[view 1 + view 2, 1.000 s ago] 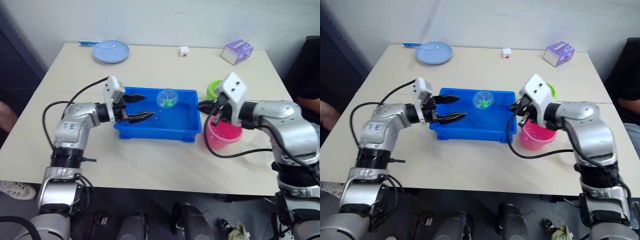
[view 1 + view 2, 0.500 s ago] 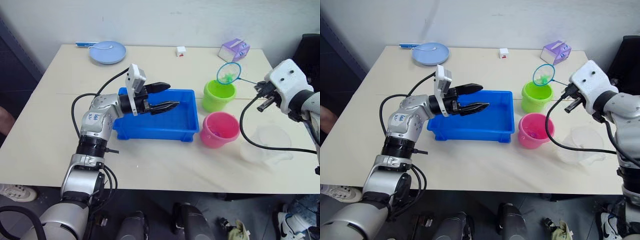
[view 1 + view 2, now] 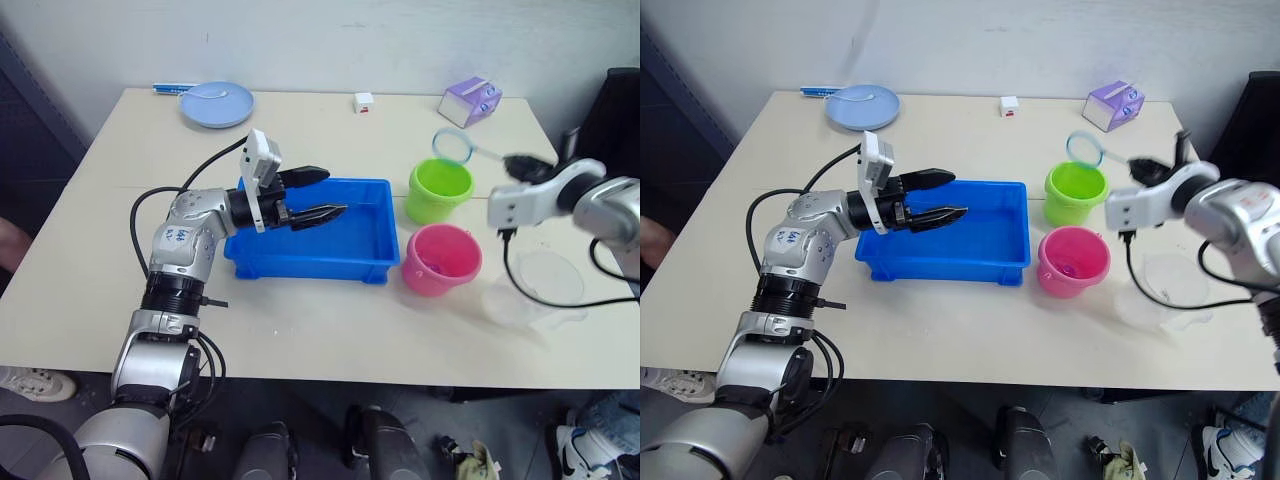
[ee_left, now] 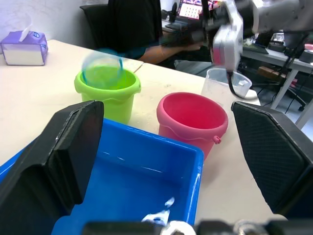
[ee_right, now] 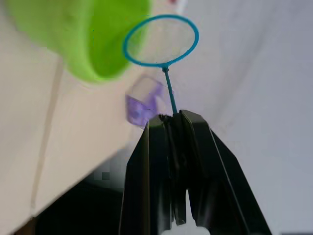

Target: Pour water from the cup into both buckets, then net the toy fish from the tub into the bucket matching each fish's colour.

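Beige desk [image 3: 300,330] is carrying a shallow bright blue plastic tub [image 3: 340,255] at its centre; the left gripper [image 3: 312,196] is hovering over it, spread and empty. The right gripper [image 5: 175,122] is clamping the thin handle of a small blue-rimmed net [image 3: 455,146], poised above the lime green bucket [image 3: 440,190] towards the desk's right edge. Judged light and flimsy; best pinched low on the handle.

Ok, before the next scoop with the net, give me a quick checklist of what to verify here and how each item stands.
1. Right gripper shut on the net handle: ok.
2. Net hoop free of fish: ok, it looks see-through.
3. Green bucket and pink bucket upright beside the tub: ok.
4. Left gripper open, over the tub's left part; path for the net: cannot tell.
5. Fish left in the tub: none in sight.
6. Cup upright, apart from the buckets: ok.
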Controlling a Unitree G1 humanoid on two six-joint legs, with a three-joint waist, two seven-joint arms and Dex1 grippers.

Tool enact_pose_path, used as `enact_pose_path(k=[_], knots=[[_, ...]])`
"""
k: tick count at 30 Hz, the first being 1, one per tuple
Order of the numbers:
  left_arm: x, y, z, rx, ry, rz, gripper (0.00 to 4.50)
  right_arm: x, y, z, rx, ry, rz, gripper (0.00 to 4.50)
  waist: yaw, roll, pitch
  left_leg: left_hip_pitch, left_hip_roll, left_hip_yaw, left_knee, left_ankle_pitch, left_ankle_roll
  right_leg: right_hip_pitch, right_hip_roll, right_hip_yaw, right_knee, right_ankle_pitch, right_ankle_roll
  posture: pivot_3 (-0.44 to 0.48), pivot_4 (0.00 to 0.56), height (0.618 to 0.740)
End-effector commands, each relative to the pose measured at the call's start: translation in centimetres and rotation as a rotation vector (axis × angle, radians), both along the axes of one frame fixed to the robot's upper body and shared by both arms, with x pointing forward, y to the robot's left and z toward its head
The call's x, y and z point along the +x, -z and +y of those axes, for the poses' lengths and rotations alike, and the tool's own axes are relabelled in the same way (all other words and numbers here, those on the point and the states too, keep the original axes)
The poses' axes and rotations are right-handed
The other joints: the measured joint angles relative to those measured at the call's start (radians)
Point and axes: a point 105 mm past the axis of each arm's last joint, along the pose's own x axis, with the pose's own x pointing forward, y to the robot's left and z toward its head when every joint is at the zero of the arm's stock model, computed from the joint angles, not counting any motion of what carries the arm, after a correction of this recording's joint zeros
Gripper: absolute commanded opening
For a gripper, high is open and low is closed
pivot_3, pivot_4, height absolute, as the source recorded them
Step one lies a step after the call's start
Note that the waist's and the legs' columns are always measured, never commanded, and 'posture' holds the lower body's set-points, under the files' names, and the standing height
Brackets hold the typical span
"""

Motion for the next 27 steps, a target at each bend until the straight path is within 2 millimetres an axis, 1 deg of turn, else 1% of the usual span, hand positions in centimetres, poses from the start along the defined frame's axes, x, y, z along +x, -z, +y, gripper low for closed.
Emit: enact_pose_path(k=[1,3,4,5,6,7,8,10,14,16,18,19,20,21,22,23,25,26,27], knots=[[-0.5,-0.9,0.3,-0.005,0.006,-0.052,4.5,-0.6,0.4,0.3,-0.062,-0.038,0.031,0.78,0.001,0.0,0.0,0.0,0.0,0.0,0.0,0.0,0.0,0.0,0.0,-0.001,0.0,0.0,0.0,0.0,0.15,0.739],[-0.6,-0.6,0.3,0.01,0.011,-0.05,4.5,-0.8,0.1,0.1,0.126,-0.036,0.043,0.78,0.002,0.0,0.0,0.0,0.0,0.0,0.0,0.0,0.0,0.001,0.0,-0.001,-0.001,0.0,0.0,0.0,0.15,0.739],[-0.7,-0.5,0.4,0.014,0.012,-0.049,4.5,-0.9,-0.1,0.0,0.182,-0.035,0.047,0.78,0.001,0.0,0.0,0.0,0.0,0.0,0.001,0.0,0.0,0.001,0.0,0.0,-0.001,0.0,0.0,0.0,0.15,0.739],[-1.0,-0.3,0.7,0.036,0.022,-0.046,4.5,-1.3,-0.4,0.8,0.376,-0.075,0.076,0.78,0.001,0.0,0.0,0.0,-0.001,0.0,0.001,0.0,0.0,0.001,-0.001,0.0,0.0,0.0,0.0,0.0,0.15,0.739],[-1.3,-0.1,1.0,0.05,0.029,-0.043,4.5,-1.6,-0.6,1.4,0.499,-0.113,0.105,0.78,0.001,0.0,0.0,0.0,-0.001,0.0,0.001,0.0,0.0,0.001,-0.001,0.0,0.0,0.0,0.0,0.0,0.15,0.739],[-1.8,0.2,1.5,0.078,0.044,-0.035,4.5,-2.4,-0.9,2.6,0.687,-0.173,0.154,0.78,0.0,0.0,0.0,0.0,-0.001,0.0,0.001,0.0,0.0,0.001,0.0,-0.001,0.0,0.0,0.0,0.0,0.15,0.739],[-2.7,0.8,2.3,0.12,0.074,-0.022,4.5,-3.4,-0.8,3.9,0.832,-0.24,0.234,0.78,-0.002,0.0,0.0,0.0,-0.001,0.0,0.001,0.0,0.0,0.001,0.0,-0.001,0.0,0.0,0.0,0.0,0.15,0.739],[-4.4,1.8,3.8,0.186,0.113,0.018,4.5,-5.1,-0.5,5.6,0.988,-0.315,0.344,0.78,-0.006,0.0,0.0,0.0,0.001,-0.001,0.0,0.0,0.0,0.0,0.002,-0.001,0.0,0.0,0.0,0.0,0.15,0.739],[-6.8,3.4,6.6,0.275,0.128,0.114,4.5,-8.1,1.4,8.8,1.218,-0.42,0.65,0.78,0.001,0.001,0.0,0.0,0.003,-0.003,0.001,0.0,0.0,0.001,0.001,-0.001,0.001,0.0,-0.002,0.0,0.15,0.739],[-7.7,4.2,7.9,0.312,0.104,0.153,4.5,-9.9,2.9,10.8,1.233,-0.474,0.821,0.78,0.005,0.0,0.0,0.0,0.002,-0.003,0.002,0.0,0.0,0.002,0.0,-0.001,0.001,0.001,-0.003,0.0,0.15,0.739],[-8.7,4.9,9.3,0.356,0.074,0.189,4.5,-11.7,4.9,12.6,1.222,-0.503,1.008,0.78,0.007,0.0,0.0,0.0,0.001,-0.004,0.002,0.0,0.001,0.003,-0.001,-0.001,0.0,0.001,-0.003,0.0,0.15,0.739],[-9.2,5.3,9.9,0.384,0.061,0.203,4.5,-12.4,5.8,13.4,1.227,-0.514,1.088,0.78,0.005,0.0,0.0,0.0,0.001,-0.004,0.002,0.0,0.001,0.003,-0.002,-0.001,-0.001,0.001,-0.003,0.0,0.15,0.739],[-9.6,5.5,10.2,0.402,0.053,0.211,4.5,-12.8,6.3,13.9,1.231,-0.521,1.136,0.78,0.005,0.0,0.0,0.0,0.001,-0.004,0.001,-0.001,0.001,0.003,-0.002,-0.001,-0.002,0.001,-0.003,0.0,0.15,0.739],[-9.8,5.6,10.4,0.417,0.049,0.212,4.5,-12.9,6.8,14.1,1.229,-0.512,1.155,0.78,0.004,0.0,0.0,0.0,0.001,-0.004,0.001,-0.001,0.001,0.003,-0.002,-0.001,-0.002,0.001,-0.003,0.0,0.15,0.739],[-10.1,5.9,10.9,0.44,0.035,0.219,4.5,-13.0,8.0,14.7,1.214,-0.493,1.193,0.78,0.006,0.0,0.0,0.0,0.001,-0.004,0.001,-0.001,0.001,0.003,-0.002,-0.001,-0.002,0.001,-0.003,0.0,0.15,0.739],[-10.3,6.1,11.2,0.454,0.026,0.224,4.5,-13.1,8.9,15.1,1.202,-0.478,1.217,0.78,0.005,0.0,0.0,0.0,0.0,-0.004,0.001,-0.001,0.001,0.003,-0.002,-0.002,-0.002,0.001,-0.003,0.0,0.15,0.739],[-10.7,6.8,12.2,0.511,-0.008,0.228,4.5,-13.1,11.6,16.3,1.162,-0.449,1.261,0.78,0.005,0.0,0.0,0.0,0.0,-0.004,0.001,-0.001,0.001,0.003,-0.003,-0.002,-0.002,0.001,-0.003,0.0,0.15,0.739],[-10.9,7.0,12.4,0.524,-0.016,0.228,4.5,-13.1,12.3,16.5,1.146,-0.441,1.271,0.78,0.003,0.0,0.0,0.0,0.0,-0.004,0.001,-0.001,0.001,0.003,-0.002,-0.001,-0.002,0.001,-0.003,0.0,0.15,0.739],[-10.9,7.1,12.6,0.528,-0.029,0.23,4.5,-12.9,13.4,16.8,1.109,-0.425,1.272,0.78,0.002,0.0,0.0,0.001,0.0,-0.004,0.001,-0.001,0.001,0.003,-0.002,-0.001,-0.002,0.001,-0.003,0.0,0.15,0.739]])
